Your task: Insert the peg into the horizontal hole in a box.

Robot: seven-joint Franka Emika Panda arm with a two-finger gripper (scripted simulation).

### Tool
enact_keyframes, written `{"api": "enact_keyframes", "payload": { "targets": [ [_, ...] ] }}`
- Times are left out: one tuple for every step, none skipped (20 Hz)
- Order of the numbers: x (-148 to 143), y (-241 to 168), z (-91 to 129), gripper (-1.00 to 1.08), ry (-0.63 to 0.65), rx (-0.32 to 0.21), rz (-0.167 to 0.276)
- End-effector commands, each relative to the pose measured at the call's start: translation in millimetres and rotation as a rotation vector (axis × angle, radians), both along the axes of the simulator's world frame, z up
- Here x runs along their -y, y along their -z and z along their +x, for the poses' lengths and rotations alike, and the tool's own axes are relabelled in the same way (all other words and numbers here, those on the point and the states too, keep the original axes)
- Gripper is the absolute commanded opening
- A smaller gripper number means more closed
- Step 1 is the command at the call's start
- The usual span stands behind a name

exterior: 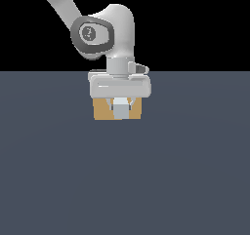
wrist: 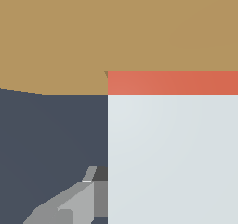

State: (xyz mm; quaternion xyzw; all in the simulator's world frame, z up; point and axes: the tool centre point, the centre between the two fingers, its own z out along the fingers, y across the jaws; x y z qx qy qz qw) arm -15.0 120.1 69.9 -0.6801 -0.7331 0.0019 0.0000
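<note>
The tan-brown box (exterior: 101, 110) stands on the floor directly behind my gripper (exterior: 119, 104). The peg's pale grey-white end (exterior: 119, 110) faces the exterior camera, held between my fingers. My gripper is shut on the peg. In the wrist view the peg's pale half (wrist: 172, 158) fills much of the picture, and a short strip of its orange-red half (wrist: 172, 82) meets the box face (wrist: 69, 32). The rest of the orange-red half is hidden, seemingly inside the box. The hole itself is hidden by the peg. One finger (wrist: 69, 204) shows beside the peg.
The dark grey-blue floor (exterior: 122, 180) spreads all around the box. My arm (exterior: 105, 31) rises from the gripper toward the exterior view's upper left. Nothing else stands on the floor.
</note>
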Motion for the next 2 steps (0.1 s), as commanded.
{"api": "enact_keyframes", "payload": {
  "targets": [
    [-8.0,-2.2,2.0,-1.0,-0.004,0.005,0.003],
    [-8.0,-2.2,2.2,-1.0,-0.004,0.005,0.003]
  ]
}}
